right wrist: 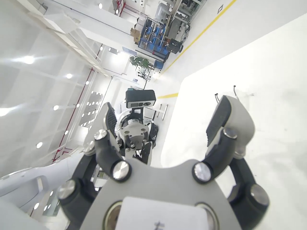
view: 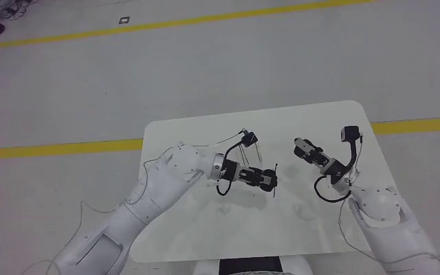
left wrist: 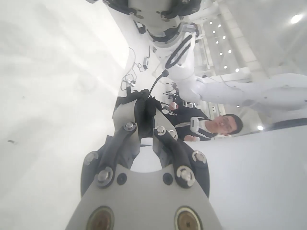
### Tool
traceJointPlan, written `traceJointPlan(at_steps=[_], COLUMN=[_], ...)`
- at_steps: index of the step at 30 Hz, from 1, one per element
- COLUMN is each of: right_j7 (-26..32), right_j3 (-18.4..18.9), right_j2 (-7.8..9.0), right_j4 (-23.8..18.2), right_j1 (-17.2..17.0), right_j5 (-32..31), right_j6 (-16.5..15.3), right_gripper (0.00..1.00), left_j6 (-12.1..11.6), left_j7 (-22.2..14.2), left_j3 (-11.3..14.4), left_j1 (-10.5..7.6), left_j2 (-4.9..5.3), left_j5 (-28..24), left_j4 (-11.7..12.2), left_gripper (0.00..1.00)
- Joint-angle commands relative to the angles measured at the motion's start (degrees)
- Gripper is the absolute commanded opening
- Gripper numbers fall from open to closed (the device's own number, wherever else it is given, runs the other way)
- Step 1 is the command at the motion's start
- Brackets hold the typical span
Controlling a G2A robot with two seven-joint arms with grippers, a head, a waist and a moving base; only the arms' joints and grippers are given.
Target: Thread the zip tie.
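Two tools facing, one zip tie (view: 275,177) gripped and not yet threaded

Left tool (view: 267,180) is closed tight on the thin black zip tie, which lies crosswise at its fingertips with both ends sticking out free. It is held off the white worktop (view: 206,227). This grip seems chosen to leave an end exposed for the other arm to take. In the left wrist view, one curved end of the tie (left wrist: 157,81) pokes out past the closed fingertips, away from the tool's body. Whether that end is the head or the tail is too small to tell.

Right tool (view: 300,146) sits near and opposite the left tool, turned towards it. Its two fingers (right wrist: 221,114) are spread wide apart and hold nothing. It looks ready to take a free end and feed it through the head.
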Motion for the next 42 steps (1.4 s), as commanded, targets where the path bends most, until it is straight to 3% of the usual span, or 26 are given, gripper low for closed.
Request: traceJointPlan(at_steps=[1, 4, 13, 17, 22, 28, 38, 42], right_j7=[-0.1, -0.1, -0.1, -0.5, 1.1, 3.1, 4.2, 4.4], right_j3=[0.0, 0.0, 0.0, -0.6, -1.1, -1.4, -1.1, -1.0], right_j2=[0.00, 0.00, 0.00, -0.05, 0.06, 0.23, 0.46, 0.52], right_j4=[-0.3, -0.3, -0.3, -0.8, -1.6, -1.9, -2.9, -3.1], right_j1=[0.2, 0.2, 0.2, 0.3, 0.6, 1.4, 1.3, 1.2], right_j5=[-0.6, -0.6, -0.6, -0.9, -1.8, -1.8, -1.0, -0.5], right_j6=[0.0, 0.0, 0.0, 0.0, 0.0, 0.0, 0.0, 0.0], right_gripper=[1.00, 1.00, 1.00, 1.00, 1.00, 1.00, 1.00, 1.00], left_j6=[0.0, 0.0, 0.1, 0.8, 1.3, 1.0, 0.0, 0.0], left_j7=[-2.6, -5.8, -5.2, -8.3, -14.0, -14.4, -14.4, -14.4], left_j3=[-1.8, -3.5, -3.5, -3.5, -3.1, 0.1, 6.3, 7.6], left_j1=[0.74, 1.45, 1.70, 2.44, 1.37, 0.02, -2.64, -3.24], left_j2=[-0.38, -1.16, -1.25, -1.37, -1.82, -2.16, -1.30, -0.93], left_j5=[-1.9, -3.0, -2.8, -10.3, -17.5, -24.5, -32.6, -34.6], left_j4=[0.8, 2.4, 2.6, 3.9, 7.0, 8.1, 9.1, 9.3], left_gripper=[0.00, 0.00, 0.00, 0.00, 0.00, 0.00, 0.00, 0.00])
